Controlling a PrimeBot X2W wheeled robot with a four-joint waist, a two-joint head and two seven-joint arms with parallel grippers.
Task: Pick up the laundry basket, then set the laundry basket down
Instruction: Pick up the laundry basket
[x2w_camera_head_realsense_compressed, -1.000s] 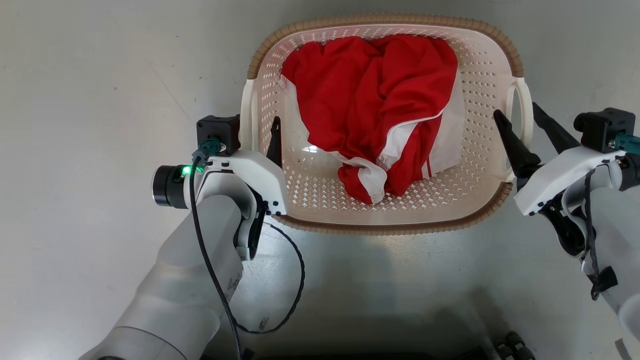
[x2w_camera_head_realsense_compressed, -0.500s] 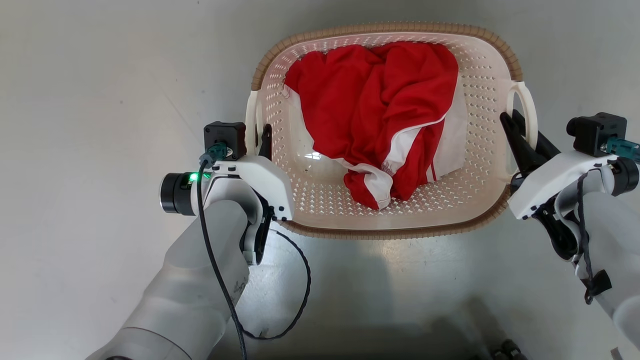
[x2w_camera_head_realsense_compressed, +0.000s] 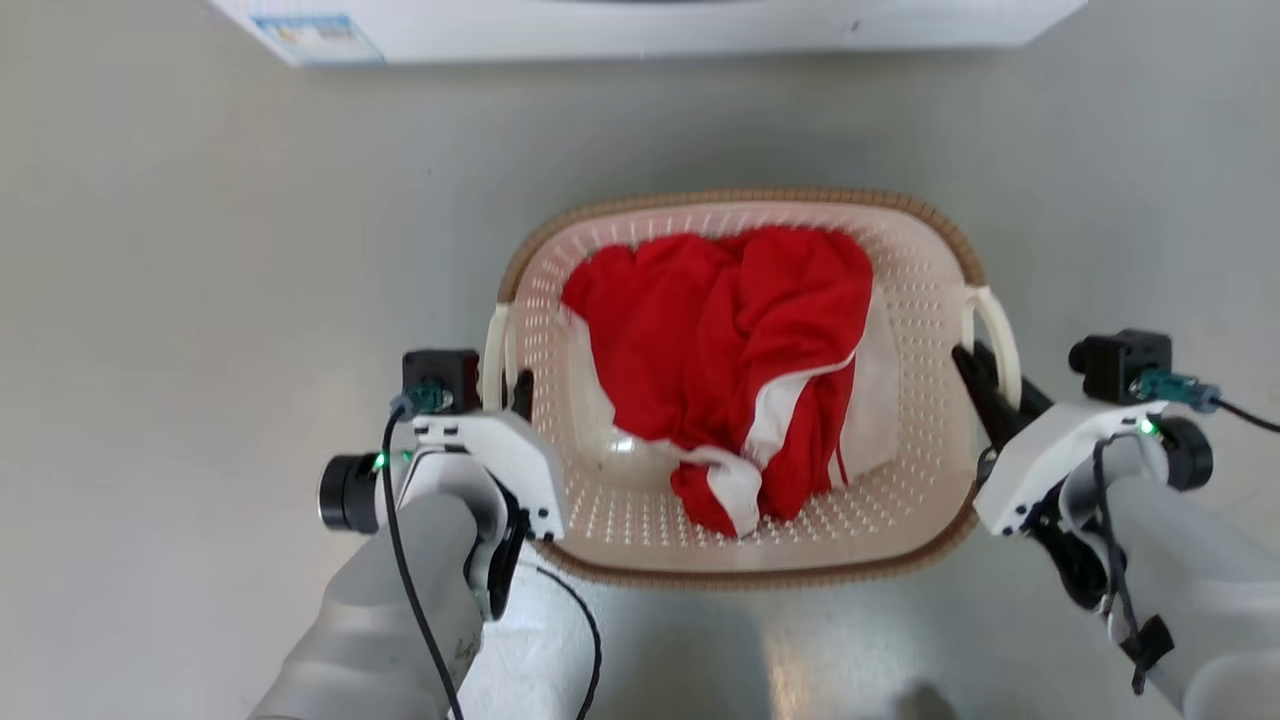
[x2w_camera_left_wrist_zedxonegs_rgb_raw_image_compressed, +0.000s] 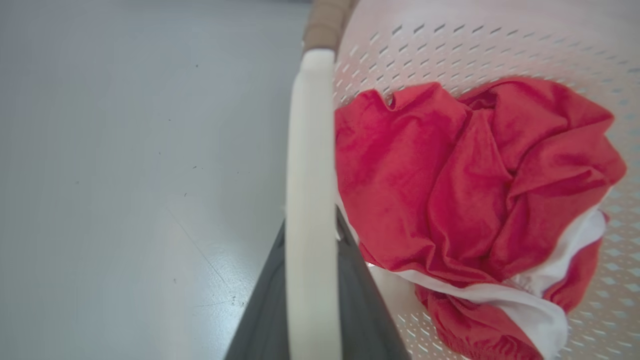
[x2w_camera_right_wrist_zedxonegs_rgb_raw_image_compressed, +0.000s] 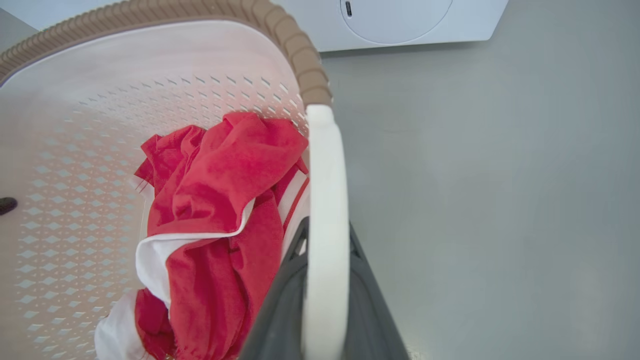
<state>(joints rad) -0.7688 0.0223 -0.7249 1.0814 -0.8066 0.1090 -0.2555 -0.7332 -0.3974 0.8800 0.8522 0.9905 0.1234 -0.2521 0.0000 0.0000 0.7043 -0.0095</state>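
Pickup step: left gripper (x2w_camera_head_realsense_compressed: 516, 386) and right gripper (x2w_camera_head_realsense_compressed: 985, 368) each clamped on laundry basket (x2w_camera_head_realsense_compressed: 740, 197) side handles (x2w_camera_head_realsense_compressed: 494, 345); next needs even, level lift.

You see the laundry basket (x2w_camera_head_realsense_compressed: 930, 300) as smooth cream plastic, perforated; its brown rim (x2w_camera_head_realsense_compressed: 750, 197) is ribbed like weave, its handle (x2w_camera_left_wrist_zedxonegs_rgb_raw_image_compressed: 310, 175) glossy. The garment (x2w_camera_head_realsense_compressed: 720, 340) is soft matt cloth. The floor (x2w_camera_head_realsense_compressed: 200, 300) is smooth, faintly shiny. The left end effector (x2w_camera_left_wrist_zedxonegs_rgb_raw_image_compressed: 312, 220) has matt dark fingers (x2w_camera_left_wrist_zedxonegs_rgb_raw_image_compressed: 370, 320).

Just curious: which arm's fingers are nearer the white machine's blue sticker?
Left: the left fingers grip the laundry basket's handle on the sticker's side; the right fingers grip the opposite handle.
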